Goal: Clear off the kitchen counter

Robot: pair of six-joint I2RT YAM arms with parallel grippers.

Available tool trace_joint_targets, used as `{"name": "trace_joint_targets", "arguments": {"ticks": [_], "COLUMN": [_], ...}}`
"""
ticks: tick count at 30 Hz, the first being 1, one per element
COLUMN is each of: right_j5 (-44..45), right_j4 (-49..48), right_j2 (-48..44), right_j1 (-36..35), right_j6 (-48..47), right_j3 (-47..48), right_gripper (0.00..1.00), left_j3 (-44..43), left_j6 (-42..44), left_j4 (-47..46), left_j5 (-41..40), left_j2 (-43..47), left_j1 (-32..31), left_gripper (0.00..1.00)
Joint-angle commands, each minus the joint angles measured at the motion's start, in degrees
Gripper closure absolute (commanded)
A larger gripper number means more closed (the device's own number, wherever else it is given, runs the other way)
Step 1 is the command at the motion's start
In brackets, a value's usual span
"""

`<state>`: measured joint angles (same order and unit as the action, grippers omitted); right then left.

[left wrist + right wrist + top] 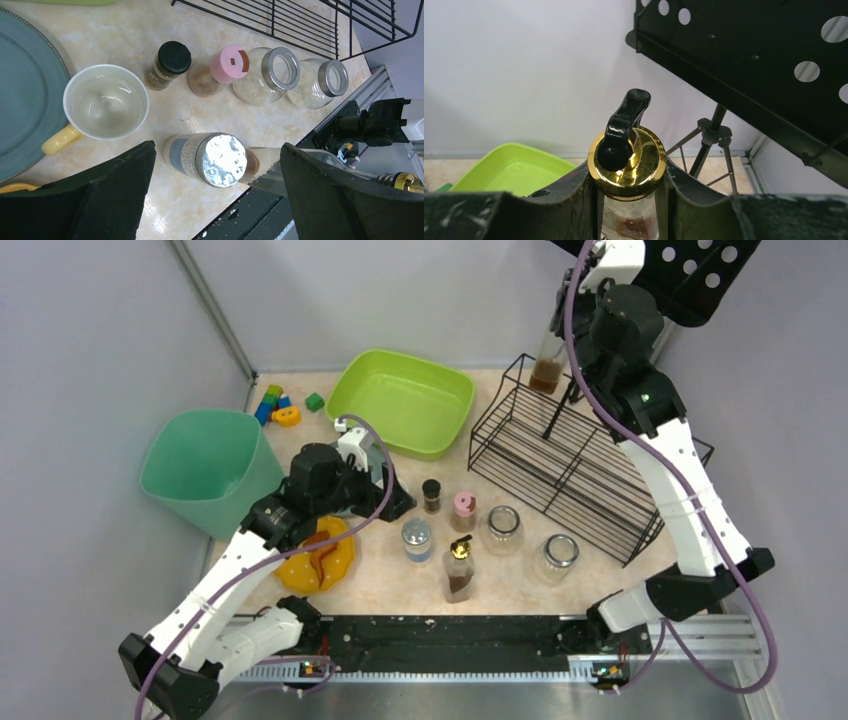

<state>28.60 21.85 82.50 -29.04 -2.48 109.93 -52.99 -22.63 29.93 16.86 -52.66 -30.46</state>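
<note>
The beige stone-patterned kitchen counter [390,585] holds a row of jars: a black-lidded spice jar [431,495], a pink-lidded one [464,510], two open glass jars [502,528] [557,555], a foil-lidded jar [416,538] and a gold-capped bottle [459,570]. My left gripper [398,502] is open and empty. In the left wrist view [216,150] it hangs above the foil-lidded jar [220,159], beside a white mug [106,101] and a grey-blue plate [25,100]. My right gripper [562,352] is shut on a gold-capped bottle of brown liquid [626,165], held above the rack's far left corner.
A black wire rack [580,465] stands at the right, a lime green tub [405,400] at the back, a teal bin [205,468] at the left, with toy blocks [278,405] behind it. A yellow dish [320,555] lies under the left arm. A black rail [440,640] runs along the near edge.
</note>
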Motion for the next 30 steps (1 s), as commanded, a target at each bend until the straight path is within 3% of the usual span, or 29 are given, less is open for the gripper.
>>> {"name": "trace_joint_targets", "arguments": {"ticks": [1, 18, 30], "right_j5": [-3.0, -6.5, -1.5], "right_j4": [-11.4, -16.6, -23.7], "right_j2": [1.7, 5.4, 6.1], "right_j1": [4.0, 8.5, 8.5], "right_j6": [0.0, 7.7, 11.8], "right_j3": [3.9, -6.0, -15.1], "right_gripper": [1.0, 1.0, 1.0], "left_j3": [0.7, 1.0, 0.9], "left_j6": [-0.6, -1.1, -1.2], "left_j4": [-3.6, -4.0, -4.0], "left_j5": [1.4, 2.1, 2.3], "left_j2": [0.9, 0.3, -0.3], "left_j1": [0.0, 0.0, 0.0], "left_gripper": [0.01, 0.01, 0.01]}}
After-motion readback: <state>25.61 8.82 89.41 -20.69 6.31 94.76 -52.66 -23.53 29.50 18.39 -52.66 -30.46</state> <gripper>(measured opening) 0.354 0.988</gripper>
